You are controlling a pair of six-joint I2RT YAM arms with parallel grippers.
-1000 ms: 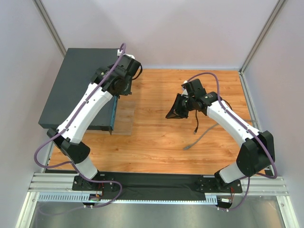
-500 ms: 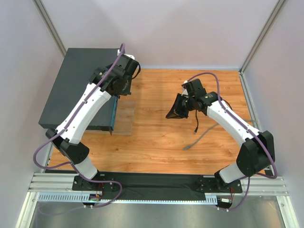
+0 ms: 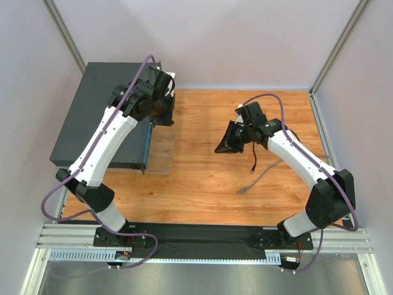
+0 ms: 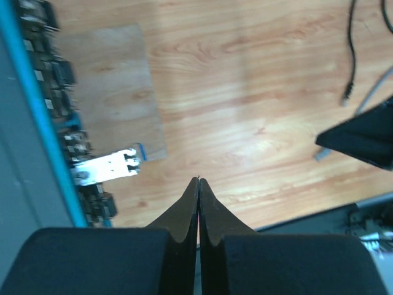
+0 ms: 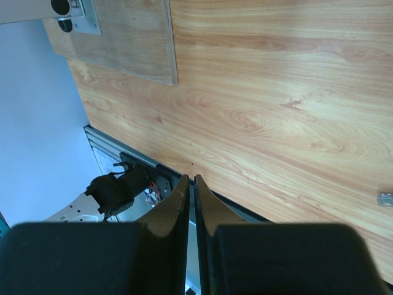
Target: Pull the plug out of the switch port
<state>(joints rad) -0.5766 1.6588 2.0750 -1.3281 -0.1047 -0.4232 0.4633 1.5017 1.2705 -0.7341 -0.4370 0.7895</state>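
Left gripper [image 4: 198, 182] and right gripper [image 5: 191, 179] closed, empty; plug [image 4: 107, 166] seemingly seated in the switch [image 4: 27, 184], ports [image 4: 61, 110] blurred

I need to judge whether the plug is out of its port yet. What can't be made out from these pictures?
- Left wrist view: the silver plug shows at the switch, but the sockets are blurred, so whether it is seated cannot be told.
- Top view: the left gripper and its arm cover that stretch of the front face, hiding the plug.
- Right wrist view: a grey part at top left is cut off by the edge.
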